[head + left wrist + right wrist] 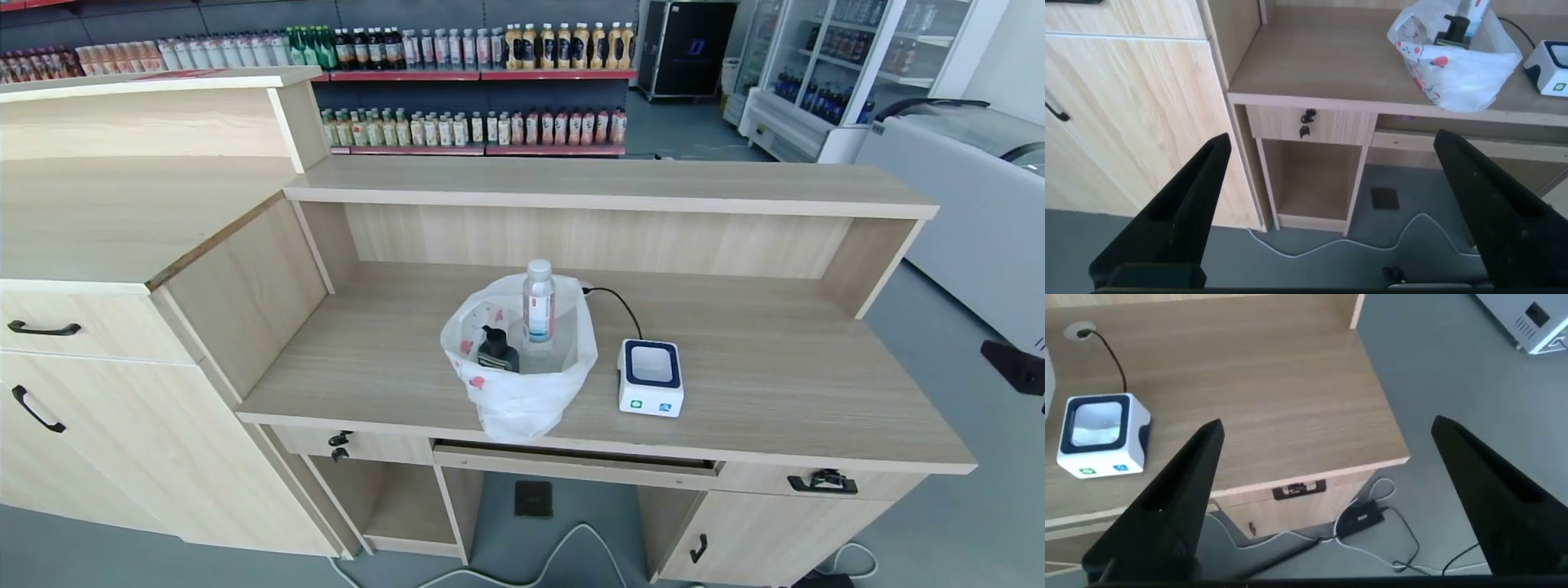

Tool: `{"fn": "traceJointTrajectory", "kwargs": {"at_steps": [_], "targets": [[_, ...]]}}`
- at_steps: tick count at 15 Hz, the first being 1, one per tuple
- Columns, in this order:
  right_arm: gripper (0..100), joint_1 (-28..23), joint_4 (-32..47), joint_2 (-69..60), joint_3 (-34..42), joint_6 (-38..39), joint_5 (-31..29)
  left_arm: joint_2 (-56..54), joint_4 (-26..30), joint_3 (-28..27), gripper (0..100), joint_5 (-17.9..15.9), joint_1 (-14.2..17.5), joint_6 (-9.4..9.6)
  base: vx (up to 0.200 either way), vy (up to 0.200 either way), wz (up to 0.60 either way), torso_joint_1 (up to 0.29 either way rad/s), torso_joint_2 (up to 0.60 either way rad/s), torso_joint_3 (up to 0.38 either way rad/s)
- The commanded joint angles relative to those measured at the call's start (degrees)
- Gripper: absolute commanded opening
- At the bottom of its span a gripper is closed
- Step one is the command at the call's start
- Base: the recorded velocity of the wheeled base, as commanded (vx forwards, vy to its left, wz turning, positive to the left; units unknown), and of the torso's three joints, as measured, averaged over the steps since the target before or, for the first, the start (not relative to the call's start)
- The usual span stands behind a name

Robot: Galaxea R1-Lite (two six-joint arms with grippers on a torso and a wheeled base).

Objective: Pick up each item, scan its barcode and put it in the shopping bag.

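A white plastic shopping bag stands open on the wooden counter. Inside it a clear bottle with a white cap stands upright beside a small dark bottle. The white barcode scanner sits just right of the bag, its cable running back along the counter. My left gripper hangs open and empty below and in front of the counter's left end, with the bag farther off. My right gripper is open and empty off the counter's right front corner, with the scanner farther off.
A raised shelf runs along the back of the counter, and a taller cabinet stands on the left. Drawers with black handles sit under the counter. Cables lie on the grey floor. Drink shelves and coolers stand behind.
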Motion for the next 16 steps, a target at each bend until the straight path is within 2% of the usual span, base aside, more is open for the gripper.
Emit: {"fn": "traceJointTrajectory", "kwargs": {"at_steps": [1,3,4,5,8,11,16], "targets": [[100,3.21,-11.94,-14.2,23.37,2.14,1.15,-0.02,0.0,0.0,100,0.0,0.0,0.0,0.0,0.0,0.0,0.0,0.0,0.0],[100,4.88,-5.09,-22.73,23.89,2.4,1.41,-0.02,0.0,0.0,100,0.0,0.0,0.0,0.0,0.0,0.0,0.0,0.0,0.0],[100,7.08,5.37,-32.31,23.89,2.23,1.24,-0.02,0.0,0.0,100,0.0,0.0,0.0,0.0,0.0,0.0,0.0,0.0,0.0],[100,8.48,12.49,-38.99,23.89,2.14,1.15,-0.02,0.0,0.0,100,0.0,0.0,0.0,0.0,0.0,0.0,0.0,0.0,0.0],[100,10.24,28.57,-56.92,23.89,1.96,1.41,-0.02,0.0,0.0,100,0.0,0.0,0.0,0.0,0.0,0.0,0.0,0.0,0.0],[100,14.11,31.47,-63.69,23.89,3.02,1.94,-0.02,0.0,0.0,100,0.0,0.0,0.0,0.0,0.0,0.0,0.0,0.0,0.0],[100,14.63,31.83,-65.53,23.81,4.86,1.85,-0.02,0.0,0.0,100,0.0,0.0,0.0,0.0,0.0,0.0,0.0,0.0,0.0]]}}
